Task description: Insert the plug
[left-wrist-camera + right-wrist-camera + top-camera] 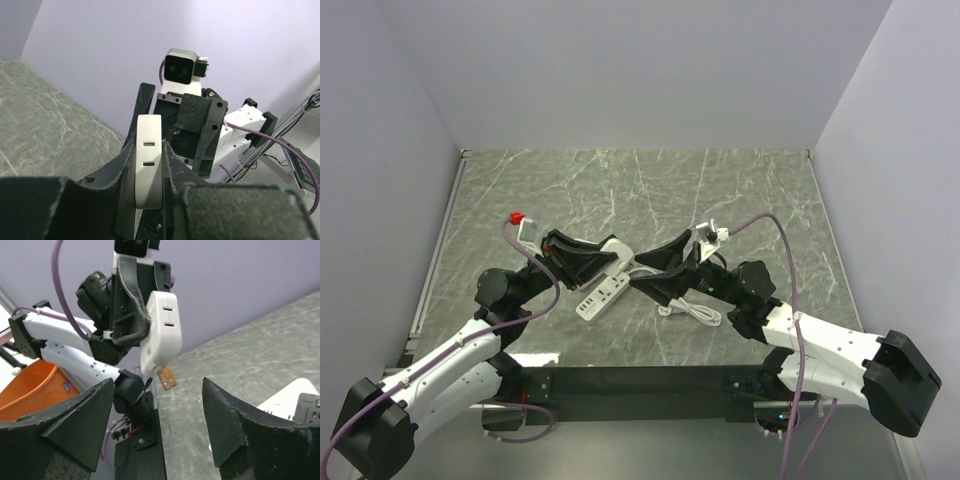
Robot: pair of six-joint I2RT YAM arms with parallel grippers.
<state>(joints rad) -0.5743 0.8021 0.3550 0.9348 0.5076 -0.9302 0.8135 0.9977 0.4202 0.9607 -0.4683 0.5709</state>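
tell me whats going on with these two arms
The left end effector is shut on a white plug and holds it up off the table, with a metal prong showing at one end. The right end effector faces it with its jaws open and holds nothing. The white power strip lies on the table beneath them. The plug is not yet inserted.

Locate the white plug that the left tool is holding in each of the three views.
Top external: white plug just left of centre, at the tip of the left tool.
Left wrist: white plug at lower centre, clamped between that tool's own fingers.
Right wrist: white plug at upper centre, held up by the opposite arm, slots facing the camera.
Shared landmark: the grey marble table shows in all three.
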